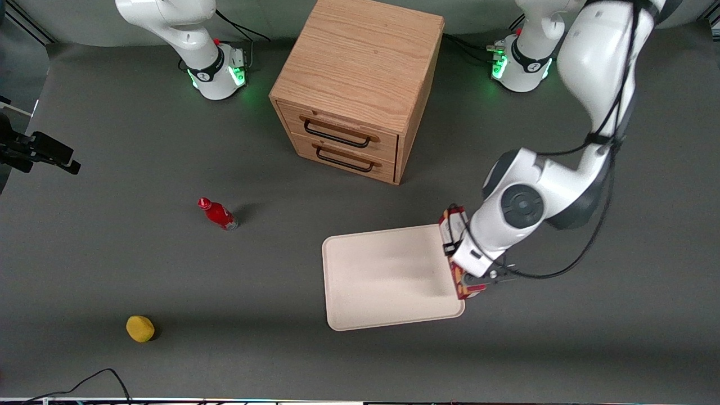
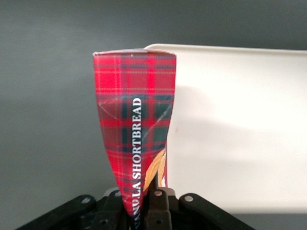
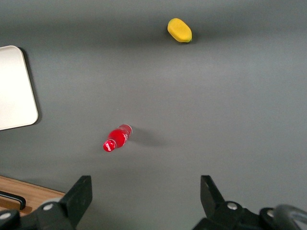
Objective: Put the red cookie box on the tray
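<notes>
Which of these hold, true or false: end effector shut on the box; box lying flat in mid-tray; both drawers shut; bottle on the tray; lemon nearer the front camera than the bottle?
1. The end effector is shut on the box. True.
2. The box lies flat in mid-tray. False: it is held over the edge of the tray at the working arm's end.
3. Both drawers of the cabinet are shut. True.
4. The bottle is on the tray. False: it is on the table.
5. The lemon is nearer the front camera than the bottle. True.

a robot lab: two white arms w/ green-lit bases bolted on a grey mat table, cables around.
</notes>
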You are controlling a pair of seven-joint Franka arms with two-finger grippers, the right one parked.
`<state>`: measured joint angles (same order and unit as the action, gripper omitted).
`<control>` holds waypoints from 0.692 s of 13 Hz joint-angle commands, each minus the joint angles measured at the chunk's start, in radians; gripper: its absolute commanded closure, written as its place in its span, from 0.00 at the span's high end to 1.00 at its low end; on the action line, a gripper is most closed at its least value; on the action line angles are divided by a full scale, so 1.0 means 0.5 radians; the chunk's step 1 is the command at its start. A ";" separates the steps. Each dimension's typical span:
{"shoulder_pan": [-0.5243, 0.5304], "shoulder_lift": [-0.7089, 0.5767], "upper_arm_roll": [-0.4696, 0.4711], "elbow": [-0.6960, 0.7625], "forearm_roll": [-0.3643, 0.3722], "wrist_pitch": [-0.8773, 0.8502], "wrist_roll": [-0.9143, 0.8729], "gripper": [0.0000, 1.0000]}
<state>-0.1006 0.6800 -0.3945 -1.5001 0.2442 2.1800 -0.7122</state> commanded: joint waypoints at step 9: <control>0.096 -0.395 0.058 0.119 -0.177 -0.725 0.339 1.00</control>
<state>-0.0787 0.6368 -0.3946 -1.4119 0.2534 1.9792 -0.6824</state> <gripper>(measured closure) 0.009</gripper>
